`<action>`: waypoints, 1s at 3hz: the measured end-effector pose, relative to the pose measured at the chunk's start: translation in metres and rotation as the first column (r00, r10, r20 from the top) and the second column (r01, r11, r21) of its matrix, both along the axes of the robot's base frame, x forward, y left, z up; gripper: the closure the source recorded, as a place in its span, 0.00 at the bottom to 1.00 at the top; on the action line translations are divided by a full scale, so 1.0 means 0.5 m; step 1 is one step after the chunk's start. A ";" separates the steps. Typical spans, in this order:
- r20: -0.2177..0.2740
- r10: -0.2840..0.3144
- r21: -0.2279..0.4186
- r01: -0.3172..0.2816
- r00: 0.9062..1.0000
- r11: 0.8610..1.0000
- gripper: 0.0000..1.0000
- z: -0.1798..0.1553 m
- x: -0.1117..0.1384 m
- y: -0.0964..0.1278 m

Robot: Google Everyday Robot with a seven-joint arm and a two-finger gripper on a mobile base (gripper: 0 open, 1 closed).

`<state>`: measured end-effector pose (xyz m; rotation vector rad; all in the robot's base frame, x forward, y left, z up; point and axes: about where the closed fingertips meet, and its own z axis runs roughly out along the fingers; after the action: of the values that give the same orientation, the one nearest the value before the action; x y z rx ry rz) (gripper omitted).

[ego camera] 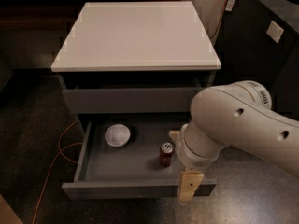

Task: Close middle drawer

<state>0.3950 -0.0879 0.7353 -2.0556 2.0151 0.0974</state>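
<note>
Grey middle drawer [135, 189] pulled well out beneath the front edge of the white top [135, 31], bowl [117, 135] and can [166, 153] inside. Gripper [190, 186] at the drawer front, below the top's front-right corner; spread wide open. Descent apparently still under way; next, the jaws close.

one cabinet [135, 36]; one middle drawer [121, 189]; one white bowl [117, 135]; one can [166, 154]; one orange cable [55, 158]; one gripper [190, 186], at the drawer front's right end.

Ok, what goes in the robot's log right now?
middle drawer: open | inside: bowl, can | pincer: at drawer's front edge
</note>
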 end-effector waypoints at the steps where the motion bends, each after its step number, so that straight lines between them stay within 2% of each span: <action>1: 0.000 0.000 0.000 0.000 1.000 1.000 0.00 0.000 0.000 0.000; 2: -0.002 0.017 -0.026 -0.017 1.000 1.000 0.00 -0.021 0.002 0.016; 3: 0.023 0.065 -0.046 -0.064 0.998 0.997 0.00 -0.090 0.008 0.048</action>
<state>0.3988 -0.0640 0.6902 -2.1387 1.9545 0.0394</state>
